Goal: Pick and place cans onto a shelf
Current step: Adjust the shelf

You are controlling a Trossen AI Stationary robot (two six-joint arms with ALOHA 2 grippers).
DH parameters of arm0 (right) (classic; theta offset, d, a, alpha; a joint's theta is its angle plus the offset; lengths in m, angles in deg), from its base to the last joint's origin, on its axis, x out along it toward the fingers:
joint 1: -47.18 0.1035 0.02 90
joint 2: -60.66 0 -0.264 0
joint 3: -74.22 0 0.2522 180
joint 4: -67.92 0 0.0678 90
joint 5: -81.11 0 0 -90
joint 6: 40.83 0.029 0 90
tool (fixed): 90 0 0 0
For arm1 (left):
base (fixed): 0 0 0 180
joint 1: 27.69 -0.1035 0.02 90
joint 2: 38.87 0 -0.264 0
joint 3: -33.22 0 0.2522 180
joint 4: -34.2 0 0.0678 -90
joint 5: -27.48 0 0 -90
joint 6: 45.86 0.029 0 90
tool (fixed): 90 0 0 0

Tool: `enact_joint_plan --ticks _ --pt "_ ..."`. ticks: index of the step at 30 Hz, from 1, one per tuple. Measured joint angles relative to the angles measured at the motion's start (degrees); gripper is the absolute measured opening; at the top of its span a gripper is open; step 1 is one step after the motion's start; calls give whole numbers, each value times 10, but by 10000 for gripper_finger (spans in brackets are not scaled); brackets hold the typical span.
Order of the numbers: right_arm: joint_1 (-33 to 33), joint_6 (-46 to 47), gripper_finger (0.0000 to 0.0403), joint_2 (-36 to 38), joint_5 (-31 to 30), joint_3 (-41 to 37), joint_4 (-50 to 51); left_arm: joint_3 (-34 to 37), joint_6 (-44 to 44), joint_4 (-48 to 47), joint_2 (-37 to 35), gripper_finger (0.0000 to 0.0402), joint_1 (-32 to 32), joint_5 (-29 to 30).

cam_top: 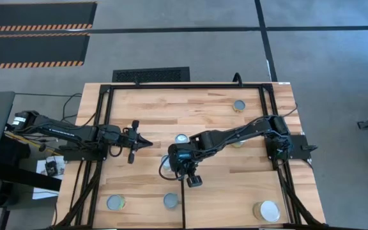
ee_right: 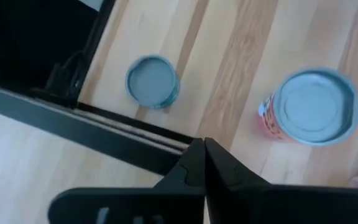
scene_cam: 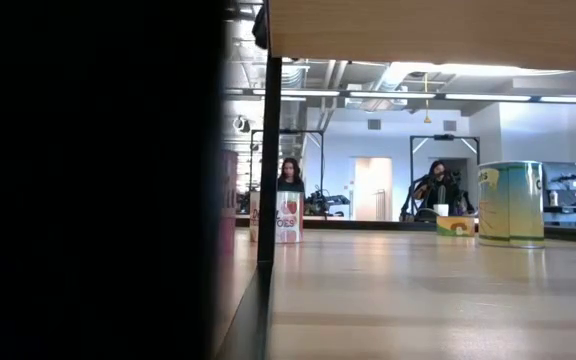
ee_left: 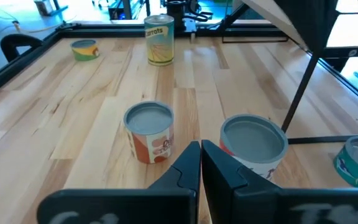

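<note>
- The right gripper [cam_top: 195, 182] hangs over the surface [cam_top: 222, 115] near the shelf's divider [ee_right: 86, 134], fingers together, holding nothing.
- The nearest cans [ee_right: 153, 81] [ee_right: 312, 107] stand just ahead; the fingers should part before descending.
- The left gripper [cam_top: 147, 143] waits with fingers together.

A black mass [scene_cam: 88, 180] blanks my low view left of the post [scene_cam: 266, 170]. Beyond the post, two people [scene_cam: 290, 175] are too small to make out.
</note>
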Motion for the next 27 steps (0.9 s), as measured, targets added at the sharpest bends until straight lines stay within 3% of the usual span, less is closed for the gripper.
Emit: enact_joint_plan --ticks 5,10,27 --pt "-5 -2 26 1 9 46 2 0 0 0 0 2 0 0" --pt "5 -16 10 2 78 55 -24 0 0 -9 0 2 0 0" --pt "4 3 9 -4 73 51 35 0 0 -19 0 2 0 0"
